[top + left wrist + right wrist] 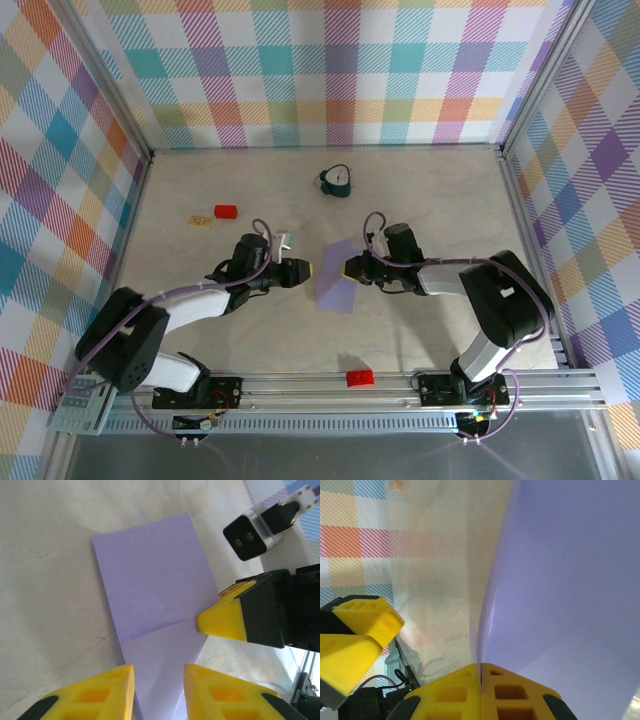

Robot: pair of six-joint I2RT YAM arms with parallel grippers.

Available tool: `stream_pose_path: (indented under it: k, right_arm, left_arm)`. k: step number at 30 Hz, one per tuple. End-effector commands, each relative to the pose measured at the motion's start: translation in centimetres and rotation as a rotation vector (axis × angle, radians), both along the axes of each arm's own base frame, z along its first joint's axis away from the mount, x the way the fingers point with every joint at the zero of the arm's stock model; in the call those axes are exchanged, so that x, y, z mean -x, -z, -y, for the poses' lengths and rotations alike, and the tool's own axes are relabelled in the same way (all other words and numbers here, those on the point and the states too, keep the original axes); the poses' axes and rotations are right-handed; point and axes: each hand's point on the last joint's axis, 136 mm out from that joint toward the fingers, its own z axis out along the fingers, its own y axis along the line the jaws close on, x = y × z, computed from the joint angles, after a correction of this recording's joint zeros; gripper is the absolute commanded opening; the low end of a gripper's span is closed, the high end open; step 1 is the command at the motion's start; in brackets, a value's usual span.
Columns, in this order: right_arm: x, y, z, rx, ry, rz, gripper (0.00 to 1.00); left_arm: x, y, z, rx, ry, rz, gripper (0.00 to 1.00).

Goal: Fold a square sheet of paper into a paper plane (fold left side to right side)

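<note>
The lavender sheet of paper [338,275] lies mid-table between both arms. In the left wrist view the paper [150,575] is an oblong with one crease across it and a paler flap below, not a dart-shaped paper plane. My left gripper [159,682] is open, with nothing between its yellow fingers. From the right, my right gripper [480,675] is shut on the paper's edge, and the sheet [570,580] curves up from its tips. Its yellow tip [222,617] meets the right end of the crease.
A dark teal clock-like object [337,180] stands at the back centre. A red block [225,211] and a yellow block [201,221] lie at the back left. Another red block [359,377] sits by the near rail. Checkered walls enclose three sides.
</note>
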Motion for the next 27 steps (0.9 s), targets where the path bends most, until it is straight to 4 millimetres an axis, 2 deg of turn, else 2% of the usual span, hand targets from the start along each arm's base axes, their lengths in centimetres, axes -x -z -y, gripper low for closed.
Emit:
stream_pose_path:
  k: [1,3,7,10,12,16,19,23,27]
  right_arm:
    - [-0.7,-3.7,0.6,-0.035,-0.013,0.159,0.0]
    - [-0.9,-5.5,1.1,-0.053,-0.009,0.222,0.0]
    - [-0.7,-9.9,1.8,-0.114,-0.007,0.376,0.0]
    - [0.0,-13.6,1.8,-0.174,-0.03,0.491,0.0]
    - [0.6,-16.0,1.7,-0.225,-0.048,0.56,0.0]
    - [2.0,-20.9,1.5,-0.347,-0.093,0.691,0.0]
    - [3.1,-23.5,1.2,-0.418,-0.137,0.737,0.0]
    - [4.2,-25.3,0.3,-0.467,-0.188,0.762,0.0]
    - [5.0,-26.1,-0.6,-0.494,-0.224,0.777,0.01]
  left_arm:
    - [-0.3,-2.9,-1.6,0.028,-0.06,0.099,0.37]
    - [-0.2,-4.3,-2.7,0.038,-0.096,0.142,0.43]
    - [0.4,-7.6,-4.3,0.098,-0.159,0.228,0.65]
    - [1.2,-11.1,-4.7,0.221,-0.162,0.292,0.87]
    - [1.9,-13.3,-4.6,0.309,-0.145,0.324,0.96]
    - [3.4,-16.9,-3.5,0.454,-0.042,0.356,0.99]
    - [4.0,-18.7,-2.3,0.538,0.046,0.346,0.99]
    - [4.3,-20.4,-0.7,0.605,0.148,0.335,0.94]
    - [4.4,-20.8,0.8,0.623,0.221,0.317,0.89]
